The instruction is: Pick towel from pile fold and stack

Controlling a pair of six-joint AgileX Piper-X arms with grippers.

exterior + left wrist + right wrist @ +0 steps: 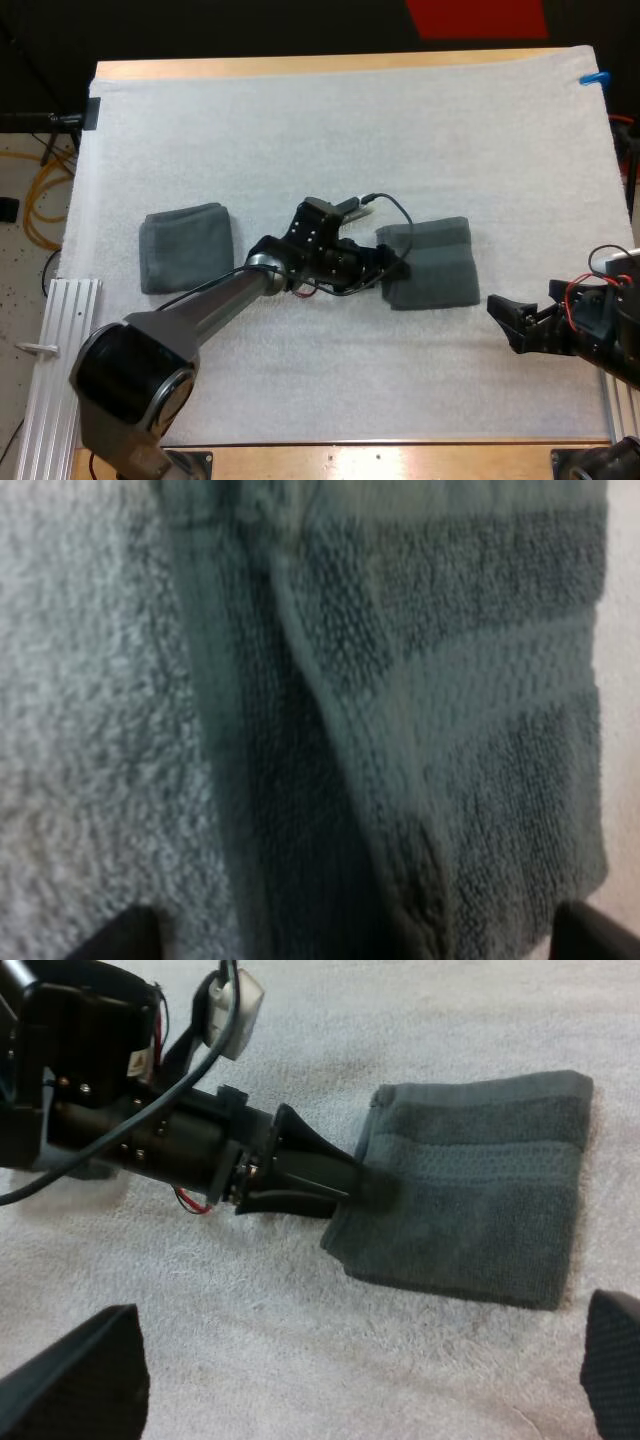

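A folded dark grey-green towel point(428, 262) lies flat on the white mat point(330, 120), right of centre. My left gripper point(393, 266) is low at this towel's left edge, open, with its fingertips point(125, 938) wide apart and the towel's point(450, 730) ribbed cloth between them. From the right wrist view, the left gripper point(345, 1185) touches the near-left edge of the towel point(480, 1200). A second folded towel point(187, 247) lies at the mat's left. My right gripper point(507, 322) hovers open, right of and nearer than the centre towel, holding nothing.
A ribbed aluminium rail point(55, 340) runs along the table's near left side. The wooden table edge point(330, 462) shows in front of the mat. Bare mat stretches behind both towels and in front of them.
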